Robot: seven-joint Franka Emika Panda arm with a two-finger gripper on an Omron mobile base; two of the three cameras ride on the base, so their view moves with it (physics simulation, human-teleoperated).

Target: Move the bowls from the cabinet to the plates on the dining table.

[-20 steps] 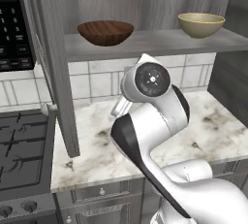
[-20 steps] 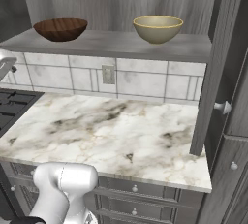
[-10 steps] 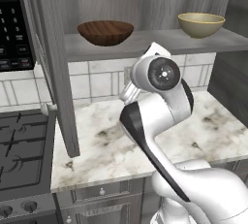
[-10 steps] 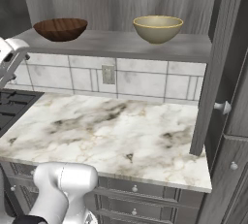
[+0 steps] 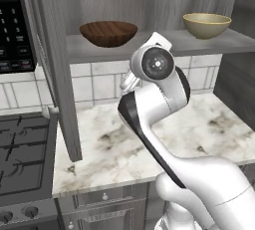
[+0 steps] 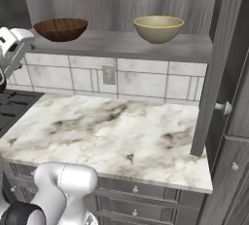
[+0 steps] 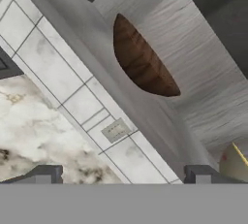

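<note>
Gripper [image 7: 121, 173] wide, empty; we see wood-grain brown bowl [image 5: 108, 33] and glossy tan bowl [image 5: 206, 25] on grey cabinet shelf [image 5: 149, 45] above marble worktop [image 6: 116, 131].

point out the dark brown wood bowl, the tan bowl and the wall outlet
dark brown wood-look bowl [image 5: 108, 33], left base view, front wall
glossy tan bowl [image 6: 158, 29], right base view, outer side
grey wall outlet plate [image 6: 109, 74], right base view, centre of the plate

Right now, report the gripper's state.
Gripper: open, holding nothing; it faces the dark brown bowl on the cabinet shelf.
</note>
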